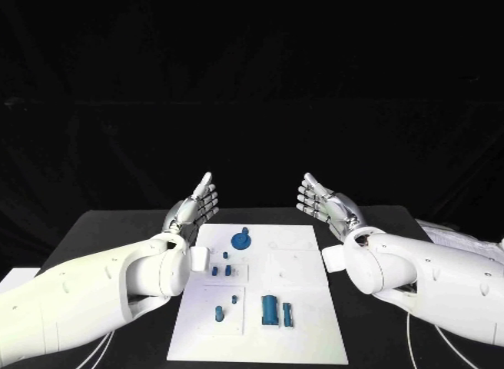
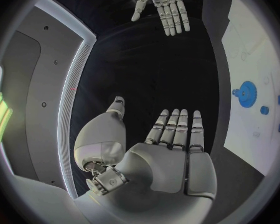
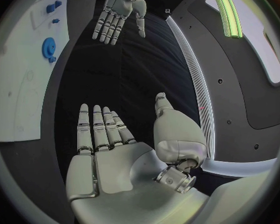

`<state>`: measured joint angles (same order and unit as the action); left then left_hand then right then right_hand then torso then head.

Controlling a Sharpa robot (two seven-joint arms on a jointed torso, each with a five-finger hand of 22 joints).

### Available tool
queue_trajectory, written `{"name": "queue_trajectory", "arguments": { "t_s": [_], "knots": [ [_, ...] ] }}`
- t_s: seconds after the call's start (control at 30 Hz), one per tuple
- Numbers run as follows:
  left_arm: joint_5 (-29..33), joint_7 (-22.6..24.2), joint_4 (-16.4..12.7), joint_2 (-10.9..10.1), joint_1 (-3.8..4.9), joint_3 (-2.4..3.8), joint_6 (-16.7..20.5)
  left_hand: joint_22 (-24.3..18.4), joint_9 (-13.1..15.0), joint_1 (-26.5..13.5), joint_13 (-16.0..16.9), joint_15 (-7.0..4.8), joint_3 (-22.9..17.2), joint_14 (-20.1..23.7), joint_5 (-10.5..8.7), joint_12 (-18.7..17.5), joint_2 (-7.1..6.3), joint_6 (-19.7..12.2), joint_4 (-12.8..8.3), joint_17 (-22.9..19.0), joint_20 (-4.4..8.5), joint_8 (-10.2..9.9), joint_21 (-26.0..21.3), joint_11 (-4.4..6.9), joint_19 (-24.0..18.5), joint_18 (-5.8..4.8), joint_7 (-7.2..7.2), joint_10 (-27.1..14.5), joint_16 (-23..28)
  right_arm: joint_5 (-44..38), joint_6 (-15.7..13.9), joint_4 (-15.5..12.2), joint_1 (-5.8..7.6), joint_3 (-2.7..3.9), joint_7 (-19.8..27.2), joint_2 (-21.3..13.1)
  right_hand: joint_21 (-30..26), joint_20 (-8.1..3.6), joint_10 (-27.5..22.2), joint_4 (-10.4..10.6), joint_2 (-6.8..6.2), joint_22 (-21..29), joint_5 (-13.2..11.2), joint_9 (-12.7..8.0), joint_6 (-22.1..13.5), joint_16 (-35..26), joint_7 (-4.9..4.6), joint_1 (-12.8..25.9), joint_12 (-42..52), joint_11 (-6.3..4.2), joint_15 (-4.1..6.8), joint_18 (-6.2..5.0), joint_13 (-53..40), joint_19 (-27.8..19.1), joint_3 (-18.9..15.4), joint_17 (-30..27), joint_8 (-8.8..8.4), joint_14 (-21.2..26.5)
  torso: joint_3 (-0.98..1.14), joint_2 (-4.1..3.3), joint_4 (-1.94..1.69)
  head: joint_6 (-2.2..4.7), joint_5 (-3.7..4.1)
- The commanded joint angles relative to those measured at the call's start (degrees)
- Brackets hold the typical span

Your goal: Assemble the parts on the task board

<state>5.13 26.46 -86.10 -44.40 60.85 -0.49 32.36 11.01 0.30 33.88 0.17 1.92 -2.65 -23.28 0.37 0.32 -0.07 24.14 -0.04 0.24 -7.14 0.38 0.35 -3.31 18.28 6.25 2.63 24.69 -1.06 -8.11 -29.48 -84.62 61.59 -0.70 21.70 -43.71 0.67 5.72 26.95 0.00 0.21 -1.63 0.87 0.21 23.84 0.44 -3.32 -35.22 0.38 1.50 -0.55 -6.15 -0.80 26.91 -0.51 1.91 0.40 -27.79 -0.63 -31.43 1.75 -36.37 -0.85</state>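
Both arms are raised above the far end of the table (image 1: 119,231), one on each side of the white task board (image 1: 302,307), palms turned toward each other. The left robot hand (image 1: 194,204) is flat with its fingers straight and apart and holds nothing; the right robot hand (image 1: 327,203) mirrors it, equally empty. The board lies flat in the middle of the table, between and a little nearer than the two hands. On it sit the blue parts: a round gear-like disc (image 1: 241,241) near the far edge, a few small pegs (image 1: 221,270) just below it toward the left side, and nearer the robot a larger cylinder (image 1: 270,309) with a slimmer pin (image 1: 287,314) just beside it and a small peg (image 1: 219,313) to their left. The parts look like stiff, light plastic, smooth enough to slip, so a fingertip pinch across the sides seems the sensible hold; the disc is probably best taken by its rim. The board has shallow marked recesses, though which are filled is too small to tell.
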Motion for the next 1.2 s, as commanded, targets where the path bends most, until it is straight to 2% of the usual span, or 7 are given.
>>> {"name": "queue_trajectory", "arguments": {
  "t_s": [0.03,0.07,0.1,0.17,0.2,1.1,1.2],
  "knots": [
    [-4.31,2.91,-2.28,-0.15,-0.39,0.3,9.52,-3.61,-0.3,-11.09,-0.17,-1.92,2.65,7.63,-0.37,-0.32,0.07,-7.9,0.04,-0.24,2.33,-0.38,-0.35,3.31,-5.98,-1.87,-2.63,-8.06,1.06,6.04,-10.77,-2.66,-0.7,0.34,6.26,-0.55,-0.67,-5.72,-8.86,0.0,-0.21,1.63,-0.87,-0.21,-7.83,-0.44,3.32,11.58,-0.38,-1.5,0.55,1.85,0.8,-8.84,0.51,-1.91,-0.4,9.14,0.58,0.23,-1.6,1.75,0.75],
    [-4.55,3.04,-2.75,-0.19,-0.48,0.36,10.18,-3.89,-0.3,-11.98,-0.17,-1.92,2.65,8.23,-0.37,-0.32,0.07,-8.54,0.04,-0.24,2.52,-0.38,-0.35,3.31,-6.46,-6.25,-2.63,-8.73,1.06,6.52,-11.66,-3.28,-0.87,0.42,6.69,-0.65,-0.67,-5.72,-9.56,0.0,-0.21,1.63,-0.87,-0.21,-8.48,-0.44,3.32,12.51,-0.38,-1.5,0.55,1.91,0.8,-9.54,0.51,-1.91,-0.4,9.87,0.61,0.24,-1.69,1.89,0.81],
    [-4.75,3.14,-3.14,-0.23,-0.55,0.4,10.74,-4.09,-0.3,-12.58,-0.17,-1.92,2.65,8.63,-0.37,-0.32,0.07,-8.97,0.04,-0.24,2.64,-0.38,-0.35,3.31,-6.78,-6.25,-2.63,-9.16,1.06,6.94,-12.45,-3.82,-1.02,0.5,7.06,-0.74,-0.67,-5.72,-9.99,0.0,-0.21,1.63,-0.87,-0.21,-8.86,-0.44,3.32,13.07,-0.38,-1.5,0.55,6.15,0.8,-9.97,0.51,-1.91,-0.4,10.31,0.63,0.25,-1.74,1.97,0.84],
    [-5.02,3.28,-3.65,-0.27,-0.65,0.47,11.47,-4.65,-0.3,-14.3,-0.17,-1.92,2.65,9.84,-0.37,-0.32,0.07,-10.21,0.04,-0.24,3.0,-0.38,-0.35,3.31,-7.71,-6.25,-2.63,-10.41,1.06,7.57,-13.62,-4.63,-1.24,0.61,7.61,-0.87,-0.67,-5.72,-11.37,0.0,-0.21,1.63,-0.87,-0.21,-10.07,-0.44,3.32,14.87,-0.38,-1.5,0.55,6.15,0.8,-11.37,0.51,-1.91,-0.4,11.73,0.63,0.25,-1.75,1.99,0.85],
    [-5.09,3.32,-3.79,-0.28,-0.68,0.48,11.67,-4.88,-0.3,-15.06,-0.17,-1.92,2.65,10.35,-0.37,-0.32,0.07,-10.74,0.04,-0.24,7.14,-0.38,-0.35,3.31,-8.12,-6.25,-2.63,-10.96,1.06,7.79,-14.04,-4.92,-1.32,0.65,7.81,-0.92,-0.67,-5.72,-12.02,0.0,-0.21,1.63,-0.87,-0.21,-10.64,-0.44,3.32,15.71,-0.38,-1.5,0.55,6.15,0.8,-12.01,0.51,-1.91,-0.4,12.4,0.63,0.25,-1.75,1.99,0.85],
    [-5.13,3.33,-3.86,-0.29,-0.69,0.49,11.76,-11.01,-0.3,-27.4,-0.17,-1.92,2.65,18.84,-0.37,-0.32,0.07,-19.58,0.04,-0.24,7.14,-0.38,-0.35,3.31,-18.28,-6.25,-2.63,-20.02,1.06,8.11,-14.64,-5.33,-1.43,0.7,8.09,-0.99,-0.67,-5.72,-21.97,0.0,-0.21,1.63,-0.87,-0.21,-19.33,-0.44,3.32,28.68,-0.38,-1.5,0.55,6.15,0.8,-21.88,0.51,-1.91,-0.4,22.72,0.63,0.25,-1.75,1.99,0.85],
    [-5.13,3.33,-3.86,-0.29,-0.69,0.49,11.76,-11.01,-0.3,-28.15,-0.17,-1.92,2.65,23.28,-0.37,-0.32,0.07,-20.01,0.04,-0.24,7.14,-0.38,-0.35,3.31,-18.28,-6.25,-2.63,-20.5,1.06,8.11,-14.64,-5.33,-1.43,0.7,8.09,-0.99,-0.67,-5.72,-26.95,0.0,-0.21,1.63,-0.87,-0.21,-23.84,-0.44,3.32,35.22,-0.38,-1.5,0.55,6.15,0.8,-26.91,0.51,-1.91,-0.4,27.79,0.63,0.25,-1.75,1.99,0.85]
  ]
}}
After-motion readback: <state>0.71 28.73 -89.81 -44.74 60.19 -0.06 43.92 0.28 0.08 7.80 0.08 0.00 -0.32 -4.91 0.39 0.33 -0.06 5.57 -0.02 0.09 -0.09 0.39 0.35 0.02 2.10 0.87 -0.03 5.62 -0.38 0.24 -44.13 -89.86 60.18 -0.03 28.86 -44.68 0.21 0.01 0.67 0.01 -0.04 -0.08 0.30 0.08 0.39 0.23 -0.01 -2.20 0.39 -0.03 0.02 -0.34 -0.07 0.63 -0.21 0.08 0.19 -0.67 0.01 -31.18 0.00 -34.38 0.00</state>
